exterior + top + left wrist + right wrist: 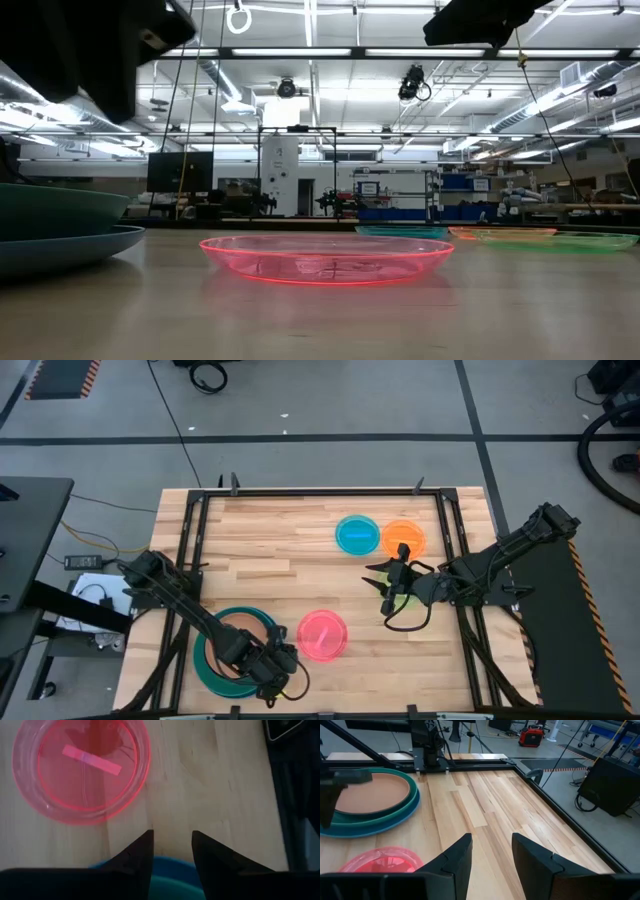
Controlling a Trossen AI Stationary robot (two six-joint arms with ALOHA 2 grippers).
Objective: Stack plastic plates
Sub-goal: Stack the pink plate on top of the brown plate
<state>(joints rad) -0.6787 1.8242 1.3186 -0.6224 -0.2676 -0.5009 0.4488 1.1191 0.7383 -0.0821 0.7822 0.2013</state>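
A stack of plates (232,645) sits near the table's near-left corner, with a tan-brown plate (370,792) on top of teal ones and a blue rim (365,829) at the bottom. The pink plate (322,635) lies flat just right of it. The cyan plate (357,534) and orange plate (403,538) lie toward the far right. A translucent green plate (570,240) lies partly under my right gripper. My left gripper (285,660) is open above the stack's right edge, facing the pink plate (82,767). My right gripper (387,592) is open and touches nothing.
A black frame (320,491) runs along the table's far and side edges. Bare wood (270,550) stretches across the far-left half of the table. Cables and floor show beyond the table.
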